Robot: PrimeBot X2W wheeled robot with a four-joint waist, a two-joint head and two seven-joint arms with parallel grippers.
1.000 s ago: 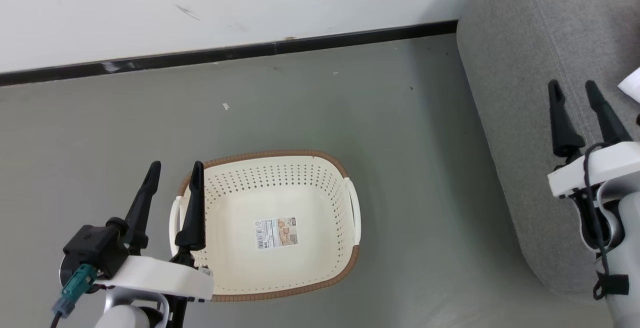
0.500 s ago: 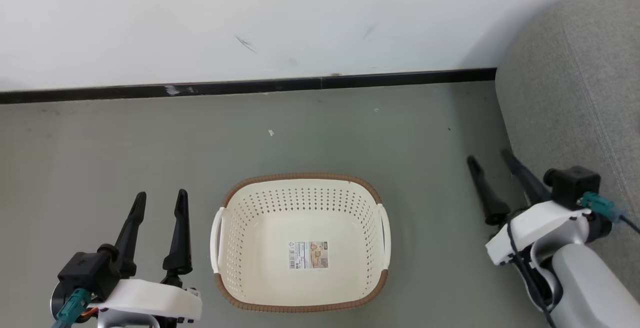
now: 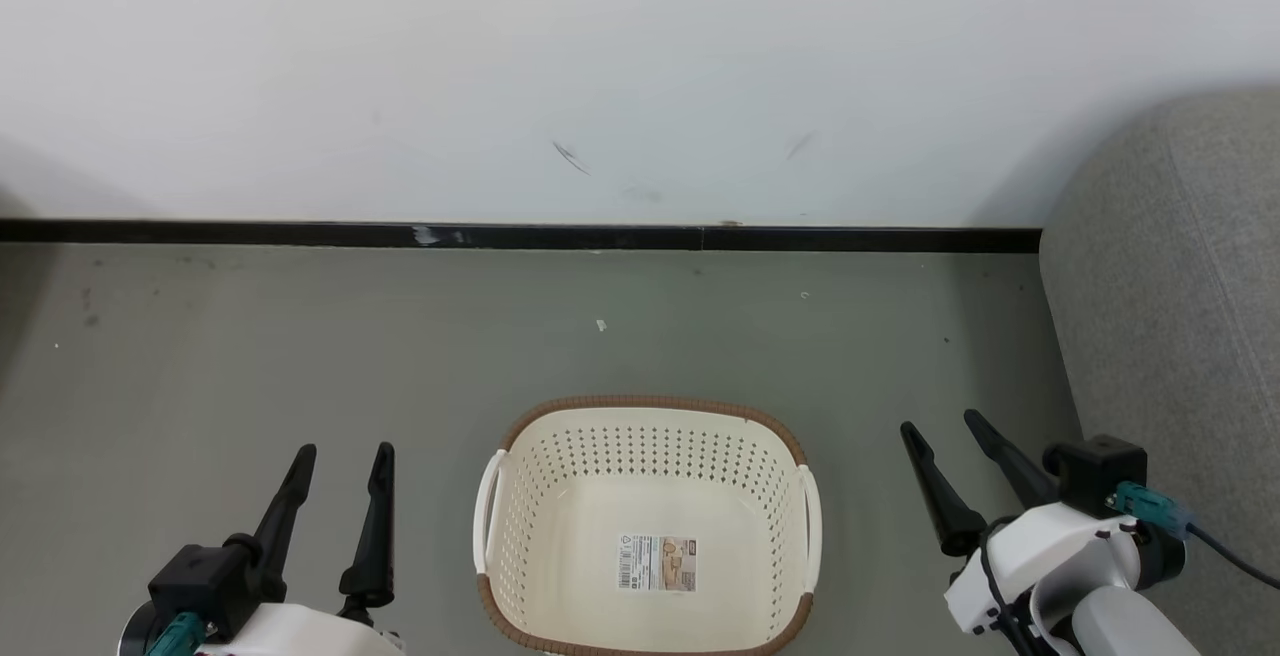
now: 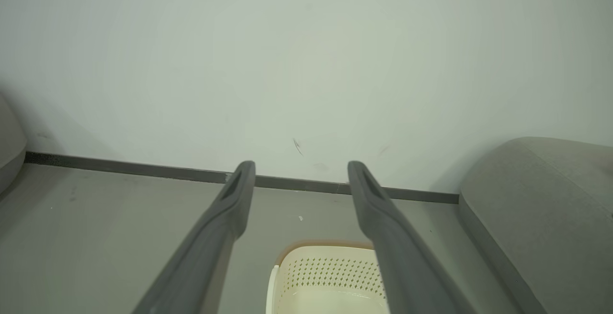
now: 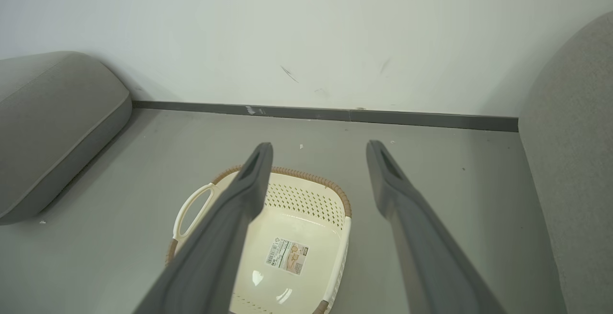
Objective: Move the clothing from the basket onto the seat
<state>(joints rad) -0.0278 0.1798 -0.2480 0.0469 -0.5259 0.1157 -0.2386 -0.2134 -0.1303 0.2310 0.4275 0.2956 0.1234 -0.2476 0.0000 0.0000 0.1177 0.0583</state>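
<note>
Cream plastic: the laundry basket [image 3: 650, 461] stands on the floor between our two pairs of fingers, to the right of the left gripper [image 3: 345, 451] and to the left of the right gripper [image 3: 938, 421].
Basket contents: bare inside, apart from a paper label [image 3: 657, 563] stuck flat on its bottom.
Garment: the clothing is not in the basket. We cannot tell where it lies, but we judge it is probably already on the seat, past the part we see.
Seat: the grey woven sofa [image 3: 1170, 316] sits just off the outer side of the right fingers.
Left fingers: spread wide, with nothing between them.
Right fingers: spread equally wide, and empty.
Handling: we expect the clothing to be soft, light and limp, so it would sag and trail. A pinch on a bunched fold near its middle should serve better than one on an edge.
Basket feel: we judge it stiff and light, likely to slide if snagged.
Writing: the label has a barcode on its left and a brownish picture beside it. The print is too small to read, so we can make out no brand.
</note>
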